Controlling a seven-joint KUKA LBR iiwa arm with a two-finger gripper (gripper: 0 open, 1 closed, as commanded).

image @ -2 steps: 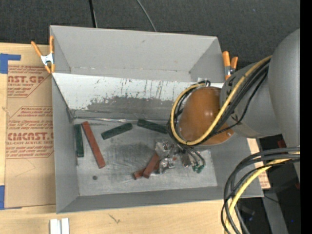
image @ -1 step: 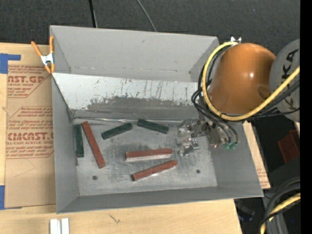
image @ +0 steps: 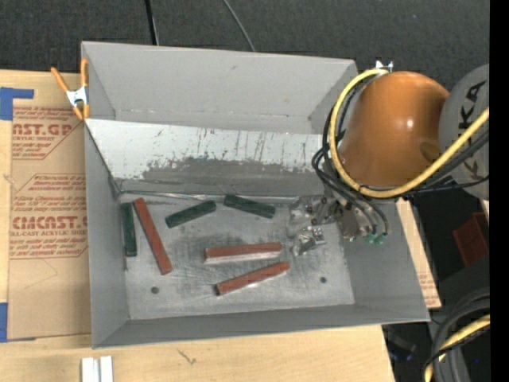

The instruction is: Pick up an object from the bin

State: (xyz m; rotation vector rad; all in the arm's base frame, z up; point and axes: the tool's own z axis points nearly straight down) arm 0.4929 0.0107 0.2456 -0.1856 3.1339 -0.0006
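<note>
The claw (image: 308, 233) is being held low inside the grey bin (image: 215, 86), beneath the orange wrist cover (image: 394, 130). Whether it is standing apart or together cannot be told, since its tip is being hidden among metal parts and cables.

The nearest thing is a flat red bar (image: 242, 252), which is lying just beside the claw on the view's left, with its near end almost touching it. A second red bar (image: 252, 278) is lying slantwise a little below and left of the claw. A dark green bar (image: 249, 206) is resting near the claw, up and to the left. Further left, another green bar (image: 190, 213), a slanted red bar (image: 152, 235) and a green bar (image: 128, 229) are lying well apart from the claw.
</note>
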